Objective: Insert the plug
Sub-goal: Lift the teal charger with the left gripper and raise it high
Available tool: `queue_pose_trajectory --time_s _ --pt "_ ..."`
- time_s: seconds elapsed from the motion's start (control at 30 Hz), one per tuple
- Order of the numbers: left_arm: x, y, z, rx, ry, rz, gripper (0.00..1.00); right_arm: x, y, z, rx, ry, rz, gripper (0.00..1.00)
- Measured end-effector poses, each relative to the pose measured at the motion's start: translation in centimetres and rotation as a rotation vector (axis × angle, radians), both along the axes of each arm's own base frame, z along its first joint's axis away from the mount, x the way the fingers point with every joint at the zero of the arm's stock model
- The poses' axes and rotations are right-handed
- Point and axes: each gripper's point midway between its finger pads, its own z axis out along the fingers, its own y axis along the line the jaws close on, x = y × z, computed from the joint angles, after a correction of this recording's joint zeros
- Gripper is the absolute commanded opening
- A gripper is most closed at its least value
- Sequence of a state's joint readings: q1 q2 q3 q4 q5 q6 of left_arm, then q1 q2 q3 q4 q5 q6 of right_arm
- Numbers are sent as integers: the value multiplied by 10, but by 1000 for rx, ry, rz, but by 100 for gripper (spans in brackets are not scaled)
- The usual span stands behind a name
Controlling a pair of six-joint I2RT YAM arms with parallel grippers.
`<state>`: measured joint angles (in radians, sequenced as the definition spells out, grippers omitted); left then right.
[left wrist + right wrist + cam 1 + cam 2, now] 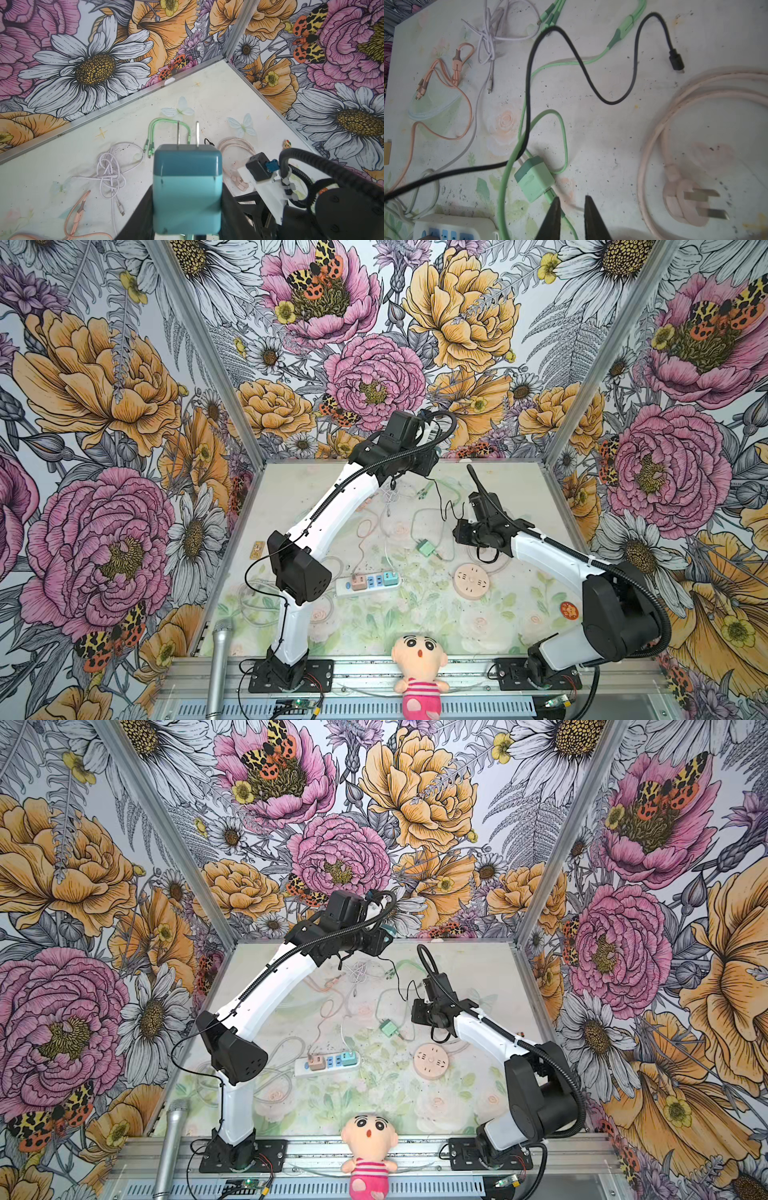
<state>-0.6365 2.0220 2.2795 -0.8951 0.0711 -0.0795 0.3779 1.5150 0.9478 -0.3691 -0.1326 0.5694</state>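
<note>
Loose cables (110, 172) litter the far tabletop (478, 635). A green adapter (534, 179) lies near my right gripper (572, 209), whose jaws are slightly apart and empty. The strip (368, 583) sits well apart, nearer the front. My left gripper (187, 203) clamps the teal plug (187, 172), prongs outward, raised over the far tabletop.

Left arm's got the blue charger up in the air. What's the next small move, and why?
Probably carry the left gripper toward the power strip, tipping the blue charger so its prongs face down. It is held high over the table's far end; the strip lies nearer the front, blue sockets free.
</note>
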Motion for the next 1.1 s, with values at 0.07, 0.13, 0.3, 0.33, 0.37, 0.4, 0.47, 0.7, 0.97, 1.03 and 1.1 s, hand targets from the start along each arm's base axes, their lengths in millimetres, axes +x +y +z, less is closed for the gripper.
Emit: queue_pose_trajectory --time_s 0.07,0.13,0.3,0.33,0.37,0.4,0.47,0.7,0.97,1.03,1.1 --pt "1 4 -3 7 10 7 23 0 1 -1 1 4 1 23" --pt "2 7 -4 11 15 13 23 2 2 0 6 -5 -2 23" --pt "2 10 -6 19 24 17 23 2 3 1 10 -7 -8 22" --pt "1 12 -7 25 30 16 24 2 3 1 6 -9 -13 22" --pt "-1 13 -6 32 38 11 24 3 2 2 2 -12 -16 22" --pt "-4 14 -3 35 44 6 24 3 1 3 -1 -17 -20 22" --pt "-8 16 10 26 33 -1 25 4 -1 7 -4 -30 -27 22" --pt "-10 22 15 27 34 -10 24 -4 -6 33 17 -102 -32 29" --pt "-4 19 -20 76 106 -9 24 -18 17 47 92 -112 81 34" --pt "-2 18 -29 85 120 -9 24 -23 27 45 97 -104 121 35" --pt "-2 18 -33 93 131 -9 24 -26 31 43 91 -102 143 35"
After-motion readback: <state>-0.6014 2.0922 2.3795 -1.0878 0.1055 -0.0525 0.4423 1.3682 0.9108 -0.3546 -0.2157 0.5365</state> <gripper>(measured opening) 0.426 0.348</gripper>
